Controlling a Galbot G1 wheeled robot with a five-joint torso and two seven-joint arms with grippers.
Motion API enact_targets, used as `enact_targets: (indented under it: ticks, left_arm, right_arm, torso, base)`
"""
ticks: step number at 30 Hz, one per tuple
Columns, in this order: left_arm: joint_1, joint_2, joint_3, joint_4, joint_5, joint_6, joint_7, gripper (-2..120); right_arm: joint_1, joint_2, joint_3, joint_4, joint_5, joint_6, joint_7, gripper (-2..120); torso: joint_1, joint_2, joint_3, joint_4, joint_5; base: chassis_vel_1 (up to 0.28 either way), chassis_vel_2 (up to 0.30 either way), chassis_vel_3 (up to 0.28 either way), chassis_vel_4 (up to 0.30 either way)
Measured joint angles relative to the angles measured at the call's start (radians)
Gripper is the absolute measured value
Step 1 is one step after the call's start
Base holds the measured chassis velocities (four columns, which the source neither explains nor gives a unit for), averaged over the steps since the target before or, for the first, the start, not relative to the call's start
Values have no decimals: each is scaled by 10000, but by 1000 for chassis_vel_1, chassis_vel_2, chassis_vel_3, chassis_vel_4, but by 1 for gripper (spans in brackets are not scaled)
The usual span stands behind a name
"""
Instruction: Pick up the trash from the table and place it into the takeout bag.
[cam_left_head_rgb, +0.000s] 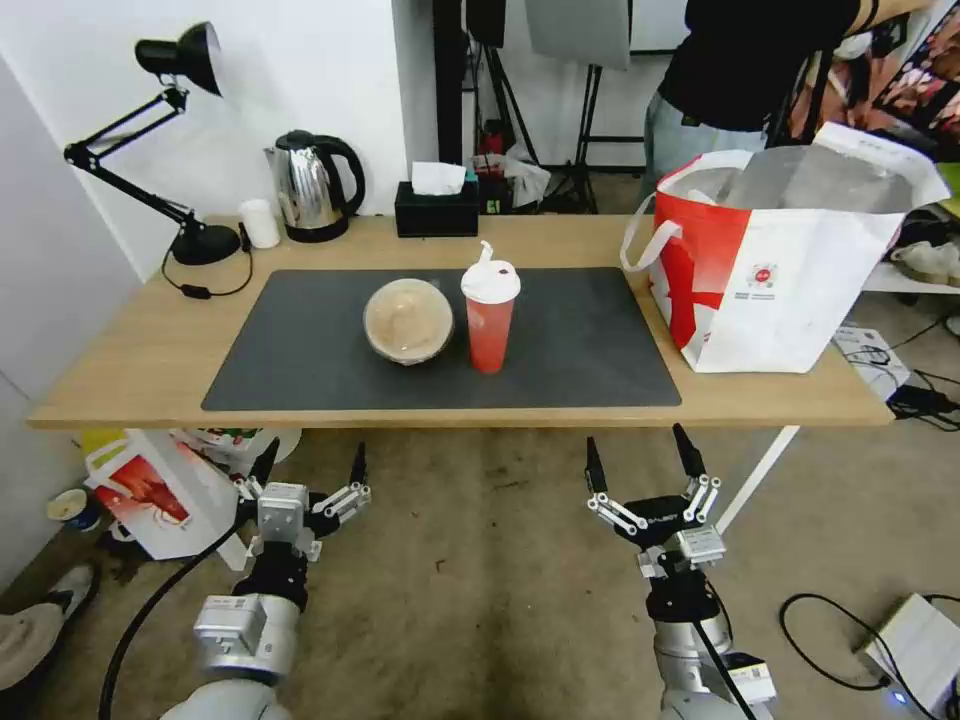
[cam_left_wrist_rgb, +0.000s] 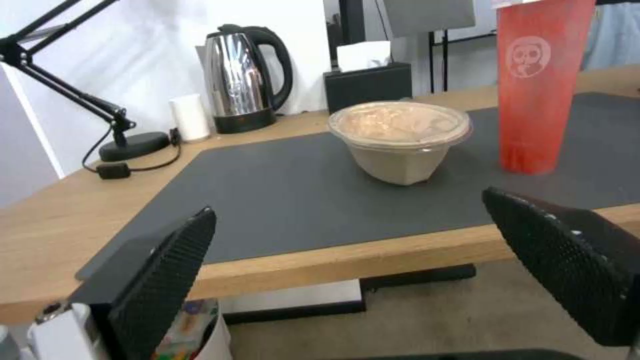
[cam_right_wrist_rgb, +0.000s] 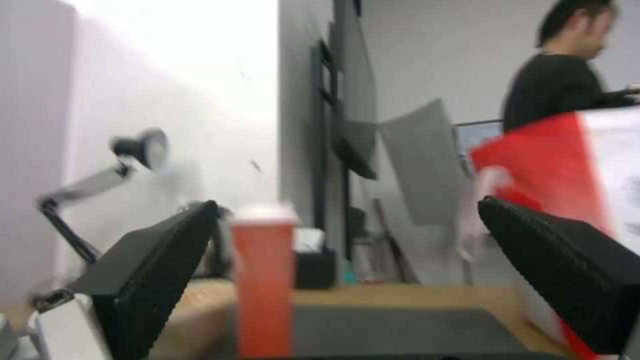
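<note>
While both arms are raised in front of the counter (cam_left_head_rgb: 150, 370) edge, left gripper (cam_left_head_rgb: 312, 468) and right gripper (cam_left_head_rgb: 640, 455) are wide open, empty. Red cup (cam_left_head_rgb: 490, 318) stands just beside the lidded container (cam_left_head_rgb: 407, 320) on the mat (cam_left_head_rgb: 300, 360)

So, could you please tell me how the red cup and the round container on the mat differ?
The red cup is tall, narrow and opaque with a white lid; the round container is low, wide and beige-brown with a clear lid. The cup stands nearer the takeout bag. Both sit upright on the grey mat, untouched.
</note>
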Motion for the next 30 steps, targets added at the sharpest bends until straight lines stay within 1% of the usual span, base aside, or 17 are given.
enact_targets:
  ticks: [4,5,8,9,11,14,16,17,20,21,22,24,25,28,30]
  left_arm:
    - [0,0,0,0,0,0,0,100]
    - [0,0,0,0,0,0,0,100]
    - [0,0,0,0,0,0,0,100]
    - [0,0,0,0,0,0,0,100]
    - [0,0,0,0,0,0,0,100]
    - [0,1,0,0,0,0,0,100]
    - [0,0,0,0,0,0,0,100]
    - [0,0,0,0,0,0,0,100]
    - [0,0,0,0,0,0,0,100]
    - [0,0,0,0,0,0,0,100]
    - [0,0,0,0,0,0,0,100]
    - [0,0,0,0,0,0,0,100]
    - [0,0,0,0,0,0,0,100]
    - [1,0,0,0,0,0,0,100]
    - [0,0,1,0,0,0,0,100]
  right_arm:
    - [1110,-939,-496,889,1480,-1140,-107,100]
    - [1110,-939,-496,889,1480,-1140,-107,100]
    - [1901,-1662,-758,1218,2590,-1749,-105,100]
    - [1901,-1662,-758,1218,2590,-1749,-105,100]
    - [2387,-2161,-954,1342,3310,-2110,-99,100]
    - [2550,-2329,-1017,1358,3490,-2235,-99,100]
    - [2933,-2738,-1212,1357,3945,-2484,-92,100]
    - [2933,-2738,-1212,1357,3945,-2484,-92,100]
    - [3430,-3359,-1527,1357,4771,-3001,-57,100]
    - [3430,-3359,-1527,1357,4771,-3001,-57,100]
    - [3845,-3862,-1752,1307,5274,-3456,-46,100]
    - [4330,-4348,-2022,1234,5850,-3933,-52,100]
    - [4330,-4348,-2022,1234,5850,-3933,-52,100]
    - [5297,-4969,-2673,1118,6696,-4424,58,100]
    - [5580,-5090,-2859,1060,6861,-4532,82,100]
  torso:
    - [1,0,0,1,1]
    - [1,0,0,1,1]
    - [1,0,1,2,1]
    - [1,0,1,2,1]
    - [1,0,1,1,1]
    - [1,0,1,1,0]
    - [1,-1,1,0,3]
    - [1,-1,1,0,3]
    - [1,0,1,-1,2]
    - [1,0,1,-1,2]
    - [1,0,1,0,1]
    - [1,-1,1,-1,2]
    - [1,-1,1,-1,2]
    - [1,-1,2,2,0]
    - [1,0,1,1,0]
  base:
    - [0,0,0,0]
    - [0,0,0,0]
    - [0,0,0,0]
    - [0,0,0,0]
    - [0,0,0,0]
    - [0,0,0,0]
    - [0,0,0,0]
    - [0,0,0,0]
    - [0,0,0,0]
    - [0,0,0,0]
    - [0,0,0,0]
    - [0,0,0,0]
    - [0,0,0,0]
    - [0,0,0,0]
    - [0,0,0,0]
